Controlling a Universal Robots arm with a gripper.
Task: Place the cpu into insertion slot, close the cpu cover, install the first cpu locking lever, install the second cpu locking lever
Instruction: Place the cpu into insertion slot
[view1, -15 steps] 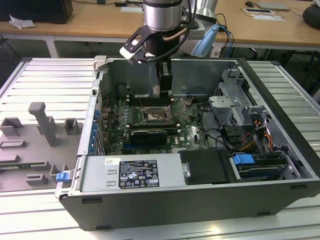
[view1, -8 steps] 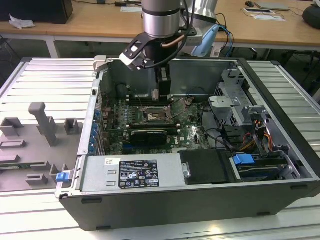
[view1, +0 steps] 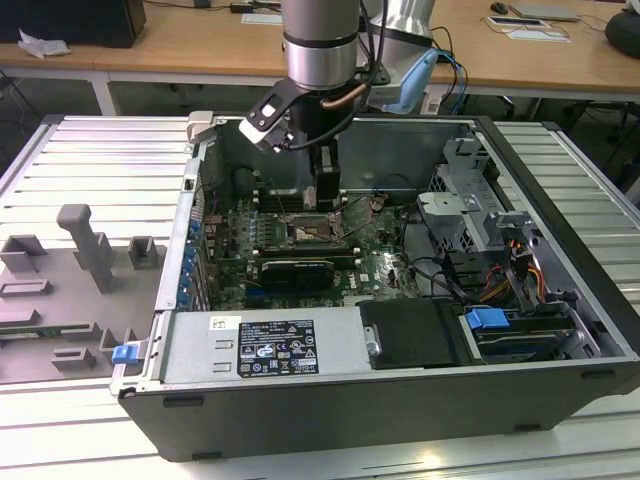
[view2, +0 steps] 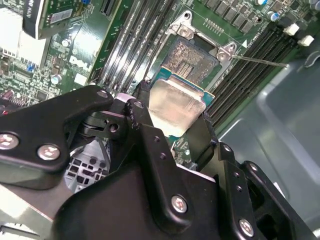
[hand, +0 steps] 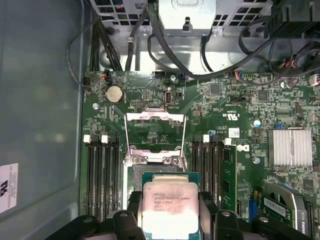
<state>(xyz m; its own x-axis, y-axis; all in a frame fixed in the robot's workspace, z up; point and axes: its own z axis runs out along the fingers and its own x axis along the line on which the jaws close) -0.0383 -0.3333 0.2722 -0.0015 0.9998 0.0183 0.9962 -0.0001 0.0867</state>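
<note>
Gripper (view1: 325, 200) is down inside the open computer case (view1: 560, 330), right over the green motherboard (hand: 235, 100). Claw is clamped on the cpu (hand: 167, 207): 2 black fingers (view2: 150, 145) pinch opposite edges, silvery top facing up, print visible.

In both wrist views the cpu sits over the near edge of the insertion slot (view2: 192, 57), partly overlapping it. Most of the slot's contact field is exposed. Can't tell if the chip's lower face touches the slot.

The cpu cover (hand: 154, 116) is swung open, its frame standing off the slot on the far side from the gripper in the first wrist view, board visible through the cut-out.

A thin metal rod (view2: 260, 61) sticks out from 1 slot corner, lying across the memory slots (view2: 280, 37). Memory slots flank the socket on both sides.

Other bits: coin cell (hand: 114, 93), finned heatsink (hand: 289, 146), cable bundle (hand: 220, 55), power supply (view1: 260, 345) at the case's near edge in the exterior view.
</note>
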